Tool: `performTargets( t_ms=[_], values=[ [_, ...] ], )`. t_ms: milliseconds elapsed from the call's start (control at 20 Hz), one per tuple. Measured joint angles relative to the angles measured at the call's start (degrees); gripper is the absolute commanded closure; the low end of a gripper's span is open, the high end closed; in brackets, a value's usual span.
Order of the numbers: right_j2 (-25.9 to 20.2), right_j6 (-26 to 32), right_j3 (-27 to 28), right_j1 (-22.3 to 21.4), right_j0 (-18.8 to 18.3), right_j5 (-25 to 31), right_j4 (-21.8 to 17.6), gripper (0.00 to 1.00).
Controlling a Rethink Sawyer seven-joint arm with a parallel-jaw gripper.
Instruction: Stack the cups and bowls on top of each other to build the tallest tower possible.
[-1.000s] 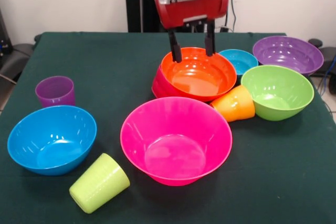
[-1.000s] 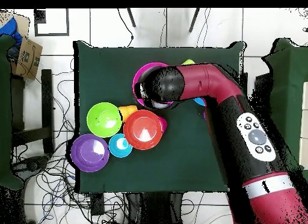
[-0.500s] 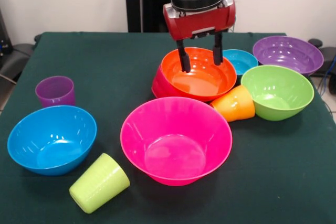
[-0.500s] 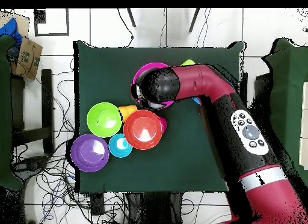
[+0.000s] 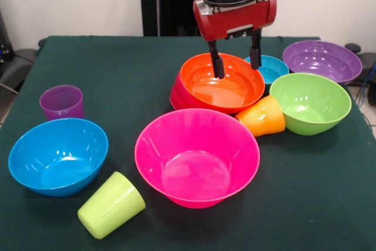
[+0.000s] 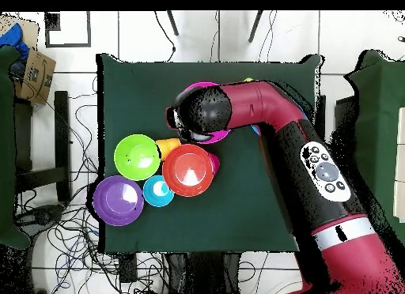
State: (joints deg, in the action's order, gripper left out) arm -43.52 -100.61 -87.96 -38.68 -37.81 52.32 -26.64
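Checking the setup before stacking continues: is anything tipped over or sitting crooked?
Yes. The orange cup and the lime green cup lie on their sides. The orange bowl sits tilted on a red bowl.

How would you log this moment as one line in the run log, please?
gripper: open, empty, above pink bowl | orange bowl: nested on red bowl | pink bowl: apart on table | orange cup: on side

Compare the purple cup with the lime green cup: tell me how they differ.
The purple cup stands upright, mouth up; the lime green cup lies tipped on its side. The purple cup is translucent, the lime green cup opaque. The purple cup sits behind the blue bowl, the lime green cup in front of it. Both are small, tapered and handleless.
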Motion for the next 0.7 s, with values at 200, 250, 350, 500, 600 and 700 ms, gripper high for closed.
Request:
performTargets(
  t_ms=[200,250,350,500,600,700],
  values=[
    [0.0,0.0,0.1,-0.3,0.0,0.0,-0.1,0.0],
    [0.0,0.0,0.1,-0.3,0.0,0.0,-0.2,0.0],
    [0.0,0.0,0.2,-0.5,0.1,0.0,-0.3,0.0],
    [0.3,0.0,0.6,-1.6,0.6,-0.1,-1.5,0.0],
    [0.5,0.0,0.7,-2.3,1.0,-0.2,-2.3,0.0],
    [1.1,0.0,0.8,-3.8,1.9,-0.6,-3.9,0.0]
  ],
)
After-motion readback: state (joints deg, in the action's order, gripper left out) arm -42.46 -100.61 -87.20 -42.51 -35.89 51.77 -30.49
